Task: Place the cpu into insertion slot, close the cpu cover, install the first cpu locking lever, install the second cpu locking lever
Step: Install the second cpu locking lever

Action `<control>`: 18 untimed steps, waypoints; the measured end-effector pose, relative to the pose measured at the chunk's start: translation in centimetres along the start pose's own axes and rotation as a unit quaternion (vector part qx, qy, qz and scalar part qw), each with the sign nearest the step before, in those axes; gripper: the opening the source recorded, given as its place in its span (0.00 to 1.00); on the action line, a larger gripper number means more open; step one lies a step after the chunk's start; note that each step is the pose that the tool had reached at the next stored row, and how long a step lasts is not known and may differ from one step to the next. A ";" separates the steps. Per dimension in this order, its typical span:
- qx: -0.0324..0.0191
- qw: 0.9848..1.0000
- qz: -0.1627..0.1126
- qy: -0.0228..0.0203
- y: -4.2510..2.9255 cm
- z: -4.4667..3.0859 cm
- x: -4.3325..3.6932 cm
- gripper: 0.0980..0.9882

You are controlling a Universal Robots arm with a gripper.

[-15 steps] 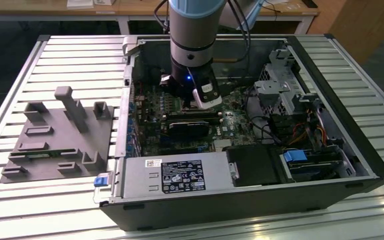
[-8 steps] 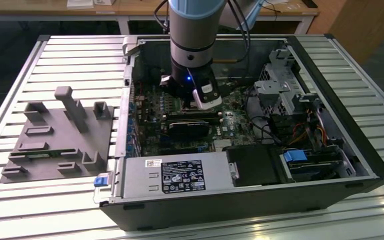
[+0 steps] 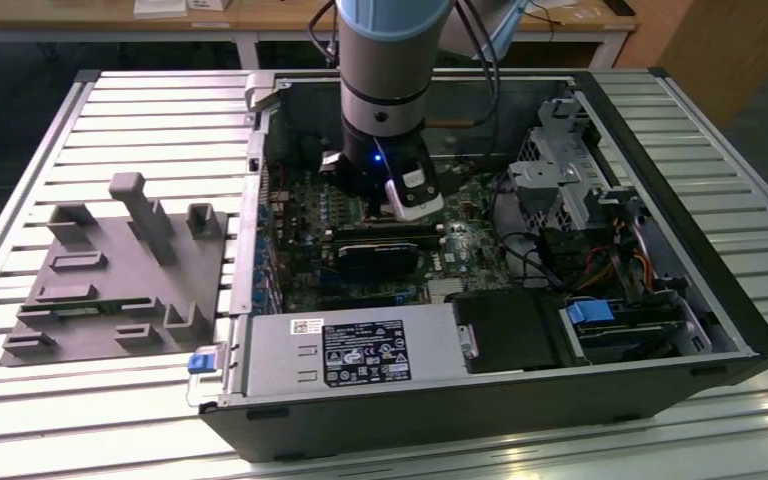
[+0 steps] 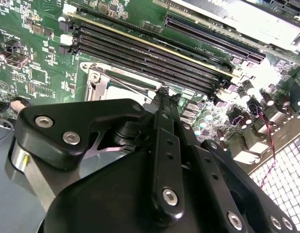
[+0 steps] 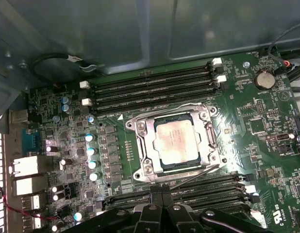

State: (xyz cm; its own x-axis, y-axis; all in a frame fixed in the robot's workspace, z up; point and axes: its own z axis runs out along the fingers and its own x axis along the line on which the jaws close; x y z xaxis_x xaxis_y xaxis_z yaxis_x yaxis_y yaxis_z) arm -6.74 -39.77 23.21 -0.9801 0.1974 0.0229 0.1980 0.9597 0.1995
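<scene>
In the first wrist view the cpu (image 5: 176, 141), a silver-grey square, lies in the insertion slot (image 5: 199, 145). The cpu cover (image 5: 145, 145) lies flat around it as a metal frame. One wire locking lever (image 5: 164, 109) runs along the cover's side by the memory slots. The other lever (image 5: 196, 175) slants away from the opposite side, and its free end reaches my gripper (image 5: 162, 196). In the second wrist view the gripper (image 4: 163, 94) has its fingers pressed together, the tips against that wire lever (image 4: 125, 81). In the exterior view the arm (image 3: 384, 150) reaches down into the open computer case.
Rows of memory slots (image 5: 150, 90) flank the socket on both sides. An expansion card (image 3: 377, 255) sits just below the arm, and the power supply (image 3: 344, 350) lies at the case's near wall. Cables and drive bays (image 3: 584, 270) fill the exterior view's right. A grey fixture (image 3: 117, 270) stands outside on the exterior view's left.
</scene>
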 end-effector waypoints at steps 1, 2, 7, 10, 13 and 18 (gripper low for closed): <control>0.000 1.000 0.000 0.000 -0.01 0.03 0.00 0.00; 0.000 1.000 0.000 0.000 -0.01 0.05 0.00 0.00; 0.000 1.000 0.000 0.000 -0.04 0.18 0.00 0.00; 0.000 1.000 0.000 0.000 -0.05 0.24 0.00 0.00; 0.000 1.000 0.000 0.000 -0.06 0.29 0.02 0.00; 0.000 1.000 0.000 0.000 -0.10 0.43 0.05 0.00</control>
State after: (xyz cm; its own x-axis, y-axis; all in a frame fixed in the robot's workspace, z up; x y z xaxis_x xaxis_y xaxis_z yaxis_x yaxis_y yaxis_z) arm -6.80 -39.77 22.77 -0.9801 0.1974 0.0230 0.1980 0.9597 0.1995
